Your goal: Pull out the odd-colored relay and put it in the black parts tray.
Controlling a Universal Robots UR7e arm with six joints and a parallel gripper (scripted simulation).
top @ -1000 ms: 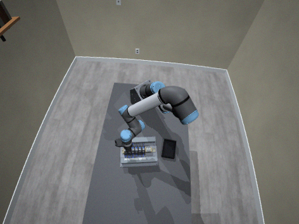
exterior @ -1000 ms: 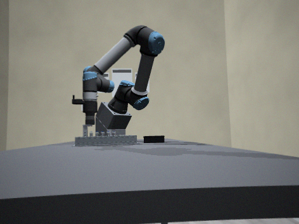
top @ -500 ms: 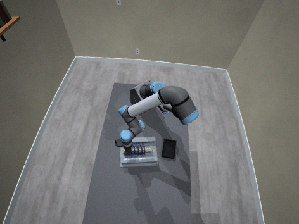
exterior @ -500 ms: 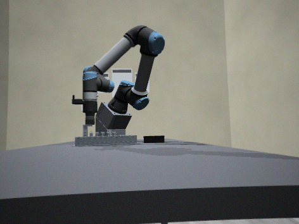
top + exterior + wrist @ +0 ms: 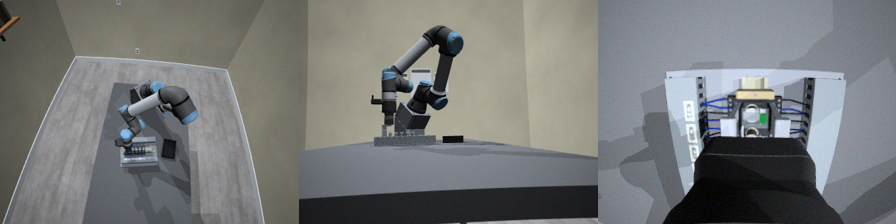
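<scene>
The gripper [image 5: 384,126] pinches the green-buttoned relay [image 5: 751,117] at the left end of the relay panel [image 5: 426,139], lifted a little above its row. The black tray [image 5: 453,138] lies to the right, past the panel's far end.

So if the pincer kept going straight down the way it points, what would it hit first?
The grey relay panel right below it: the pincer is shut on the green-buttoned relay at the row's left end, apparently lifted slightly, though the depth is unclear.

Dark grey arm [image 5: 442,73] with a silver forearm tube and blue joint caps.
</scene>
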